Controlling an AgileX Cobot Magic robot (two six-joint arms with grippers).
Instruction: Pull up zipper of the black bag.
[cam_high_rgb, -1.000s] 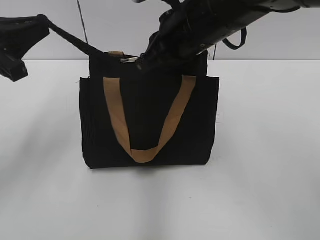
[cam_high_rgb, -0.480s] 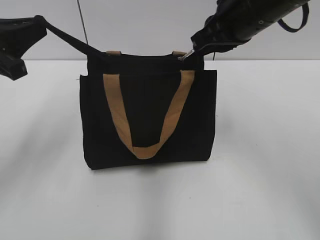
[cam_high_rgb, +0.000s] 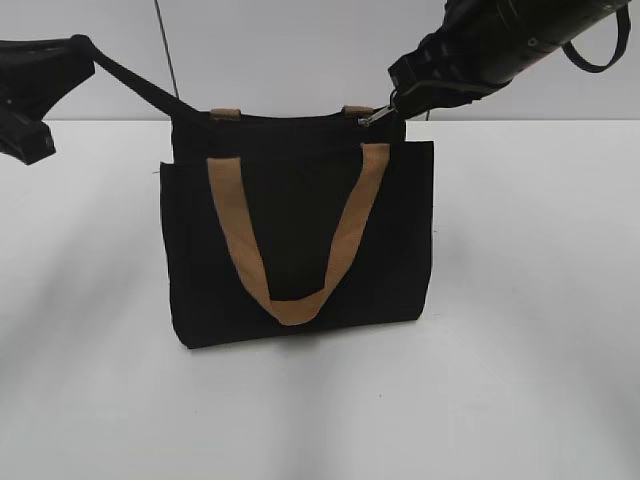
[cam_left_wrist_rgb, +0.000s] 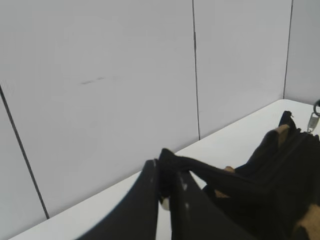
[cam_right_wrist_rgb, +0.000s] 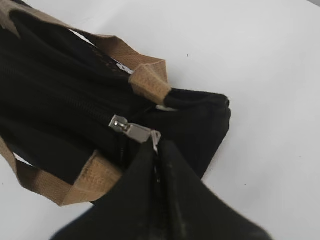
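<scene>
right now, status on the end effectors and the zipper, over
Left end effector shut on bag's black end strap, pulled taut. Right end effector shut on zipper pull tab, at right end of black bag. Nothing in the way.

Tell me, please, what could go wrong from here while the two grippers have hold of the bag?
The right gripper pinches only the tip of the thin metal zipper tab, so it could slip free. The zipper sits near the bag's right end; further pulling would likely drag or tip the bag. The left gripper holds a taut black fabric strip; if that slips, the bag loses its brace.
</scene>
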